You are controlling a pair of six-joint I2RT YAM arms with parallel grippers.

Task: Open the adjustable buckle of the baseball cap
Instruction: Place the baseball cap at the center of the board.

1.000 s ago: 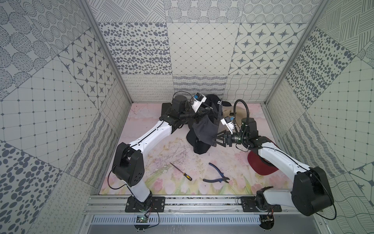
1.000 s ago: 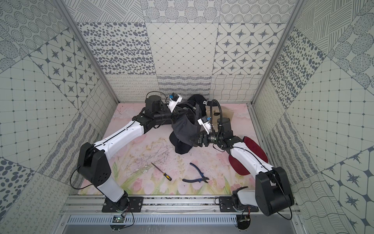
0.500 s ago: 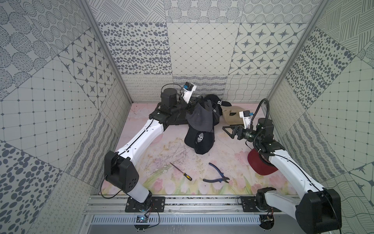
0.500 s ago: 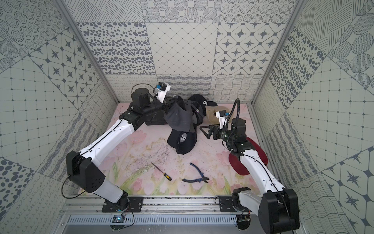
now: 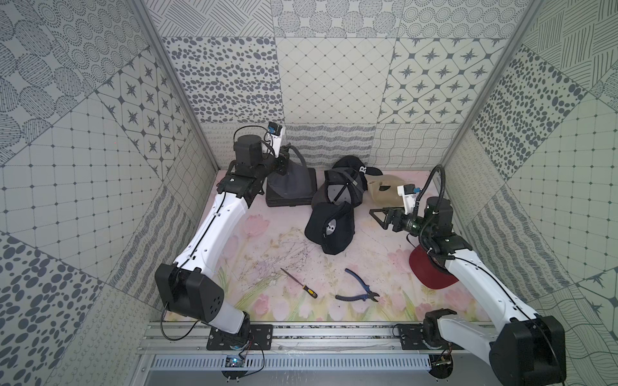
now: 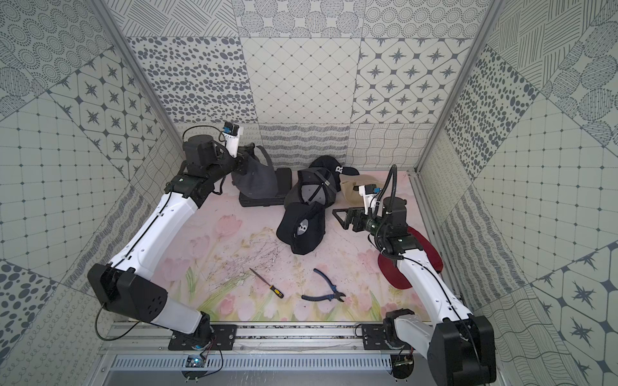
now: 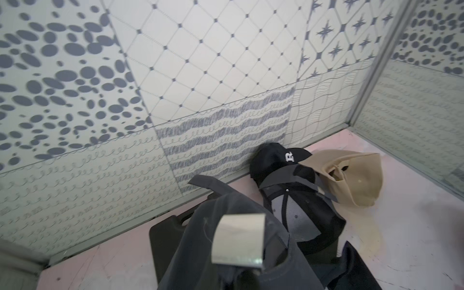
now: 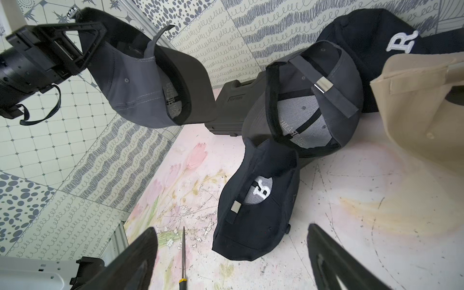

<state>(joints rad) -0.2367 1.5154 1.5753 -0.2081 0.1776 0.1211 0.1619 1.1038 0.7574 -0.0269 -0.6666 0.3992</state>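
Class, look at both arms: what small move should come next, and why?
Probably bring the open, empty right tool across to the buckle on the grey cap. The shut left tool holds that cap aloft, and the right tool stands apart from it.

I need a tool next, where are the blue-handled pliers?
In both top views the blue-handled pliers lie on the floral mat near its front edge, right of the yellow-handled screwdriver.

grey cap (image 5: pixel 290 182), silver buckle (image 7: pixel 238 240); beige cap (image 5: pixel 384 194); pink tulip-patterned table (image 5: pixel 264 244).
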